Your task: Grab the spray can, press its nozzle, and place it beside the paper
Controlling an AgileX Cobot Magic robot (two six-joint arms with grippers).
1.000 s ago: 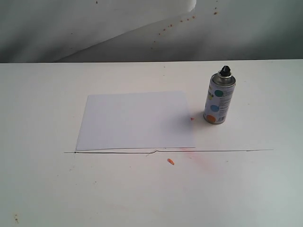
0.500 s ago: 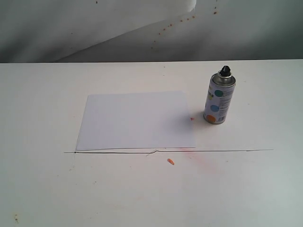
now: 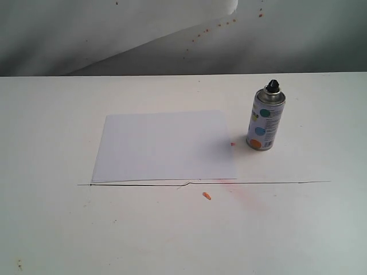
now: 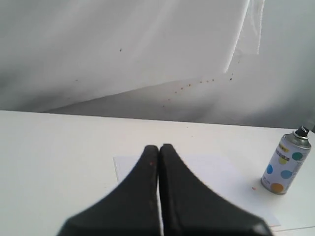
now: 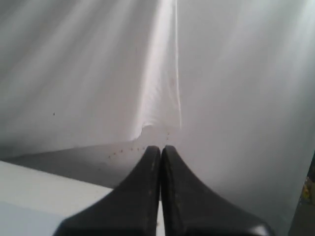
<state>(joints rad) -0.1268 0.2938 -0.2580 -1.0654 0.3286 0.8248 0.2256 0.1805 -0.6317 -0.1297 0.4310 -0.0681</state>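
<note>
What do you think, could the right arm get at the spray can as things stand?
Probably yes: the spray can stands upright on that arm's side, clear of the paper, nothing crowding it. The right hand is shut and would need to open first.

1. The spray can [image 3: 265, 121] has a white label with teal, light blue and orange dots, a strip of dark small print, and a shiny silver top.
2. The nozzle [image 3: 272, 86] is black.
3. The paper [image 3: 164, 146] is plain white with a faint bluish cast.
4. The worktop [image 3: 57, 229] is off-white. A thin dark line [image 3: 275, 183] crosses it, and it carries an orange fleck [image 3: 206, 196] and a faint pink smudge [image 3: 248, 197].
5. The backdrop cloth [image 3: 86, 34] is pale grey-white with small orange-brown specks [image 3: 221, 24].
6. The left gripper [image 4: 158, 148] and the right gripper [image 5: 160, 148] have black fingers.
</note>
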